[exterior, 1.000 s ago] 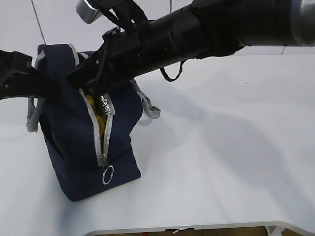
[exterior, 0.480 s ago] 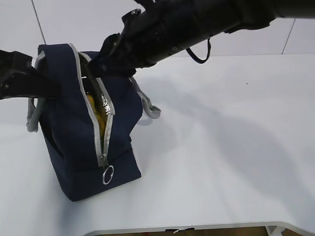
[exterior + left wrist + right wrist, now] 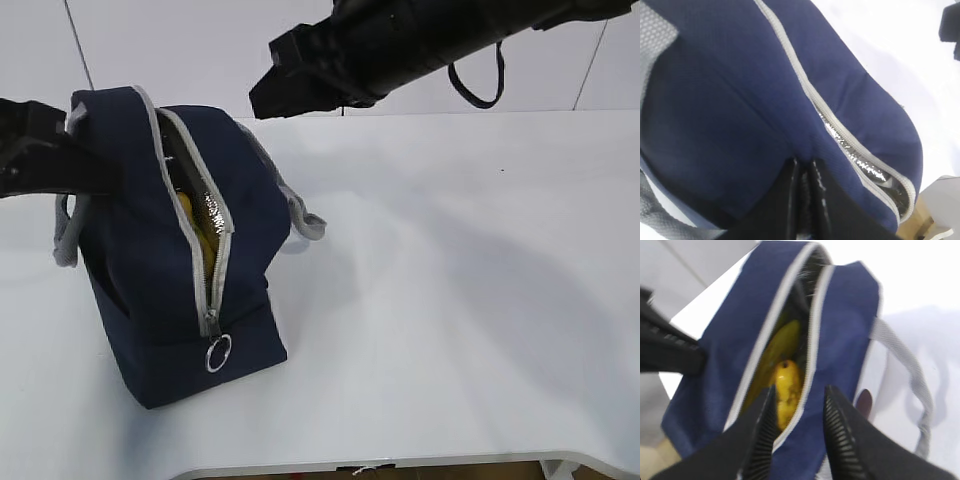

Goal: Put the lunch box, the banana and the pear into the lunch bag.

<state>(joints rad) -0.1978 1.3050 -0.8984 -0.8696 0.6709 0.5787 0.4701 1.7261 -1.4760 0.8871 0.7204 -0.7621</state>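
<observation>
The navy lunch bag (image 3: 140, 240) stands upright on the white table, its grey zipper open along the top and partway down the front. Through the gap the banana (image 3: 781, 341) and the yellow-orange pear (image 3: 786, 390) lie inside against the silver lining. Yellow fruit (image 3: 193, 225) also shows in the exterior view. The lunch box is hidden. My left gripper (image 3: 802, 163) is shut on a fold of the bag's fabric (image 3: 740, 100) at its far left side. Above the bag's mouth, my right gripper (image 3: 800, 389) hangs open and empty, clear of the bag (image 3: 845, 325).
A grey webbing handle (image 3: 305, 222) droops off the bag's right side, and the zipper's ring pull (image 3: 218, 353) hangs low on the front. The white table (image 3: 470, 300) stretches right of the bag; its front edge runs along the bottom.
My right arm has lifted up and back to the right, out of the bag's mouth. The bag's opening now shows unobstructed. The left arm has held still.
</observation>
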